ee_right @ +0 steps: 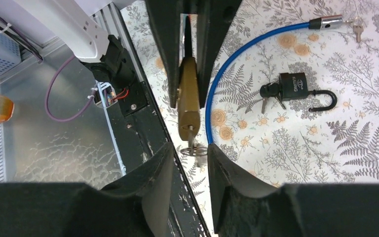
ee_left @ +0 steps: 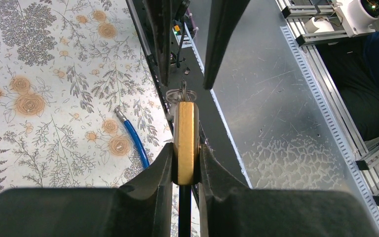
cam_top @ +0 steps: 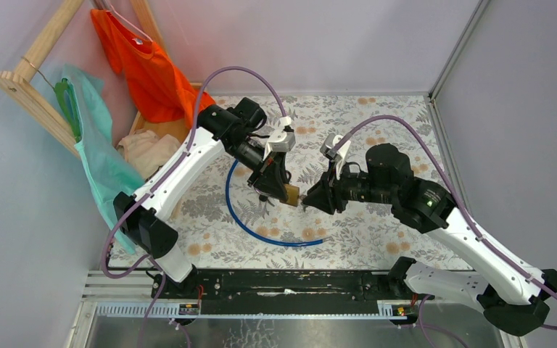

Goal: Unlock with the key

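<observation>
The small black-headed, silver-bladed key is lying on the floral-patterned desk, against the black padlock. The left end effector is pinching a brass padlock. The right end effector is standing spread around that padlock's silver key ring.

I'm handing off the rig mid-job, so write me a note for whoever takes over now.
Left hand: shut on the brass padlock, held in the air.
Right hand: open, fingers either side of the key.
Done: the key sits in the brass padlock.
Left: grip the key and turn; whether it has opened cannot be seen.
Black padlock lies aside, untouched.
</observation>
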Action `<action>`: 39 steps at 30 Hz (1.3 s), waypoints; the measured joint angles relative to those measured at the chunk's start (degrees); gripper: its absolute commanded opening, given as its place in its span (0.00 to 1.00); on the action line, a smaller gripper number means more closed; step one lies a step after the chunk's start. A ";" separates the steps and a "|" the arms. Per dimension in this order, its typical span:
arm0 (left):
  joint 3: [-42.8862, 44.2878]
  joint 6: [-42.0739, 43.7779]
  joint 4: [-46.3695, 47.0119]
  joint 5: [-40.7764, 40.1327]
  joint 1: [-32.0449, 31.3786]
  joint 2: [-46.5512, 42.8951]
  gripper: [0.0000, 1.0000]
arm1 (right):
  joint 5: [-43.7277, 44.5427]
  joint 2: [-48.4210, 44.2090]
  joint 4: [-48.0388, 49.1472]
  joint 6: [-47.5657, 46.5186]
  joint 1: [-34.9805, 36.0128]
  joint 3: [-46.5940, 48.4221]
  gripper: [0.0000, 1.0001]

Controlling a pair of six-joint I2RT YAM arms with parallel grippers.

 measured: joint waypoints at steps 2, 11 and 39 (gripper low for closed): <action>0.00 -0.04 0.00 -0.04 0.00 0.00 0.00 | -0.17 0.24 0.31 0.57 -0.66 -0.57 0.35; 0.00 -0.07 0.00 -0.07 0.20 0.00 0.00 | -2.93 0.44 2.60 2.43 -2.21 -1.99 0.13; -12.50 -11.23 22.05 -16.44 0.17 -7.78 0.00 | -25.42 6.27 32.74 36.59 -20.22 -20.57 0.00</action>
